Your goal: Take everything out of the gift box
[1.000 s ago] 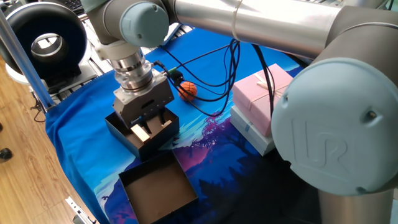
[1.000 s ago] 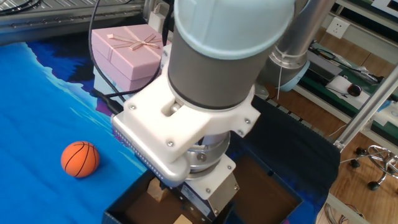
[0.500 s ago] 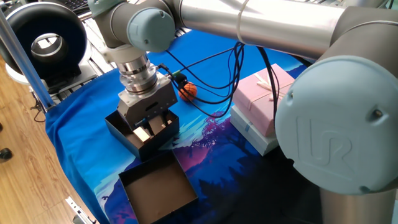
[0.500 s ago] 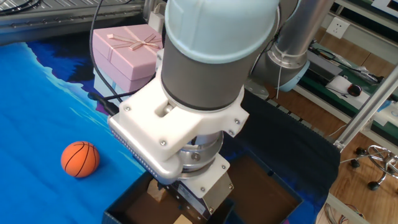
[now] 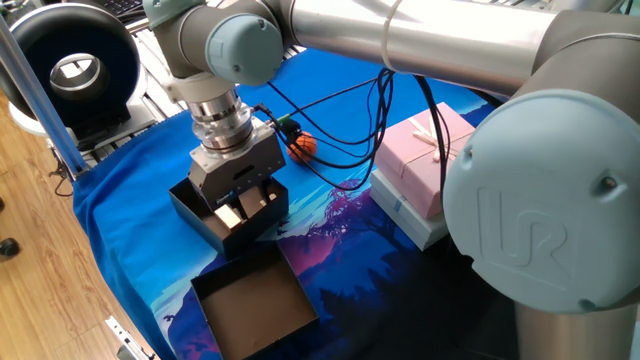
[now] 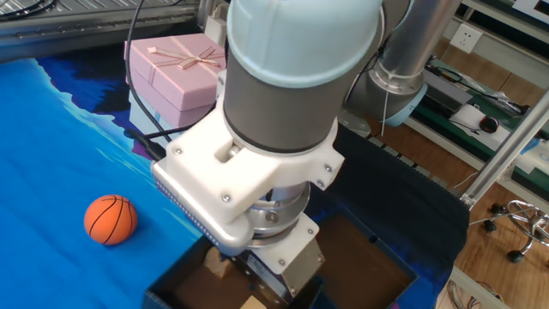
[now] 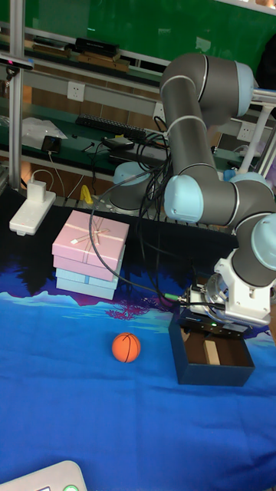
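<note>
The black-walled gift box (image 5: 212,222) (image 7: 208,367) stands on the blue cloth, and in the other fixed view only its near wall (image 6: 176,287) shows. My gripper (image 5: 242,200) (image 7: 214,331) reaches down into it, open, its fingers on either side of a pale wooden piece. The flat pale wooden bar (image 7: 211,351) (image 5: 229,212) lies on the brown floor. A tan cube (image 6: 218,265) peeks out beside the gripper body. The orange basketball (image 5: 303,146) (image 6: 111,220) (image 7: 126,347) rests on the cloth outside the box.
The shallower brown-walled tray (image 5: 255,300) (image 6: 364,257) sits right next to the gift box. A pink box with a ribbon bow (image 5: 425,160) (image 6: 176,64) (image 7: 88,242) is stacked on pale blue boxes. Black cables (image 5: 345,110) hang over the cloth by the ball.
The gripper shifted slightly over the gift box between the earliest frames and half a second ago; since then nothing has visibly moved. The ball stays put.
</note>
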You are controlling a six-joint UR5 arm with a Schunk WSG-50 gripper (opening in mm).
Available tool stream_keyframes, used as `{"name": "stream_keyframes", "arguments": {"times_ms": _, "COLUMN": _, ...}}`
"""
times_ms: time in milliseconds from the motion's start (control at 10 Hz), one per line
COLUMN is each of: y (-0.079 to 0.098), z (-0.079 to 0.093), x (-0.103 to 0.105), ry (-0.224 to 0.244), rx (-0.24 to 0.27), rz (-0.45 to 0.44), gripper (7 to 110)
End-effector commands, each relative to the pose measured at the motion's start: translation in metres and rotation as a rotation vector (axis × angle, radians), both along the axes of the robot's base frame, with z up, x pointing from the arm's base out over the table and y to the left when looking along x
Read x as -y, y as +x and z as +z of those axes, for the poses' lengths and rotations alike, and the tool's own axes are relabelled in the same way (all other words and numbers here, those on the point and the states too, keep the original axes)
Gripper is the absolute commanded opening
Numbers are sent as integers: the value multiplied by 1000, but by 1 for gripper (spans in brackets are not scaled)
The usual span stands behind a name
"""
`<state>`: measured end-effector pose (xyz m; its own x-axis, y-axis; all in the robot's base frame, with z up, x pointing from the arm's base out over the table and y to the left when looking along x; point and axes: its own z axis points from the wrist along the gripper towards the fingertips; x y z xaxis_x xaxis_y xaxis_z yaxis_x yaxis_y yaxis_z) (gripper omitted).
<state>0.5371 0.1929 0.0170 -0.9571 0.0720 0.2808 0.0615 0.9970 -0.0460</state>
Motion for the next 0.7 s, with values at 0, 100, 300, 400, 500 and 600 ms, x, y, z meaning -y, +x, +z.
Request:
{"name": "stream_keyframes", "arguments": {"times_ms": 0, "y": 2, "z": -3, "x": -14, "ry": 24, "rx": 3, "rz": -24, "gripper": 44}}
{"name": "stream_keyframes", "arguments": {"times_ms": 100, "y": 3, "z": -10, "x": -16, "ry": 23, "rx": 12, "rz": -28, "gripper": 44}}
{"name": "stream_keyframes", "arguments": {"times_ms": 300, "y": 3, "z": -11, "x": -26, "ry": 12, "rx": 9, "rz": -45, "gripper": 44}}
{"name": "stream_keyframes", "arguments": {"times_ms": 400, "y": 5, "z": -14, "x": -34, "ry": 28, "rx": 24, "rz": -47, "gripper": 44}}
{"name": "stream_keyframes", "arguments": {"times_ms": 500, "y": 4, "z": -19, "x": -33, "ry": 41, "rx": 24, "rz": -45, "gripper": 44}}
{"name": "stream_keyframes", "arguments": {"times_ms": 600, "y": 3, "z": -10, "x": -35, "ry": 39, "rx": 16, "rz": -52, "gripper": 44}}
